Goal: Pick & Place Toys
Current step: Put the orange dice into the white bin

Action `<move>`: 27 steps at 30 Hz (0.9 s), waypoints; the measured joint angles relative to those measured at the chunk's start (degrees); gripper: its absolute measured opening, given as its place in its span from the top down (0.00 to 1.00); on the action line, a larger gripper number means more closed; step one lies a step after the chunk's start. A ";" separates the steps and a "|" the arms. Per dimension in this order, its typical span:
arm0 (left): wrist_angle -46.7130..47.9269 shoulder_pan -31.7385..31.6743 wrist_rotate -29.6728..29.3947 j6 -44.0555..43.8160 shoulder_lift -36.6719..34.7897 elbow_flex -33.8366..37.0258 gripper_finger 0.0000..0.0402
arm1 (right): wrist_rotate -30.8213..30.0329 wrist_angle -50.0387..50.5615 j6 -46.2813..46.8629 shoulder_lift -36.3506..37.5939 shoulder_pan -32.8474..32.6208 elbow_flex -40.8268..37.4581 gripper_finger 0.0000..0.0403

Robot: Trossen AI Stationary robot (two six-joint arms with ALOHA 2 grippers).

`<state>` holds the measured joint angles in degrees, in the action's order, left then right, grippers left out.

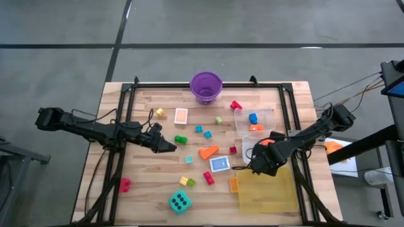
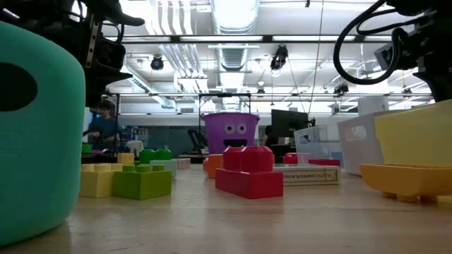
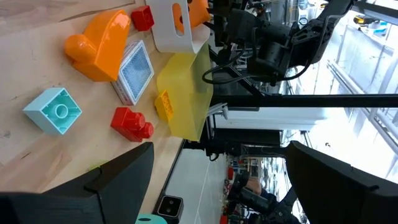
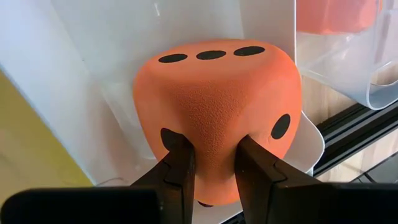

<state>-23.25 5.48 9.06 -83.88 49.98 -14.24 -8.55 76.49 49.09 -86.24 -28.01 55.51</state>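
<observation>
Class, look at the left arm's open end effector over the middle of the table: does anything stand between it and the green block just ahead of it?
Nothing visible does. In the high view the left end effector points toward the green block, with only bare table between them.

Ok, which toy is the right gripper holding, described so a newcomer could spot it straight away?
Start at the yellow tray on the table's right side; the right gripper hangs just behind it, over a clear tub. Pinched between its fingers is the orange die, foam with black dots, far bigger than the small blocks nearby.
</observation>
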 joint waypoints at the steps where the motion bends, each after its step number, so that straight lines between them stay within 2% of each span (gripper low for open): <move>1: -0.01 0.01 0.00 0.00 0.00 0.00 0.13 | 0.31 -0.02 -0.01 0.00 0.00 0.00 0.80; 8: -0.01 0.01 0.00 0.00 0.00 0.00 0.13 | 2.97 -1.52 -0.01 0.30 -0.17 0.72 0.61; 15: -0.01 0.00 0.90 0.01 0.00 0.00 0.13 | 3.14 -0.91 0.18 1.24 -0.13 1.16 0.45; 22: -0.01 0.00 2.20 0.00 0.00 0.00 0.13 | 3.01 -0.53 0.99 1.38 -0.13 1.20 0.36; 27: -0.01 0.02 2.78 0.00 0.00 0.00 0.13 | 3.65 0.07 1.83 2.00 -0.14 1.57 0.35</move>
<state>-23.27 5.50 11.84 -83.88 49.98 -14.24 -4.90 76.56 50.92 -84.24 -28.15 57.07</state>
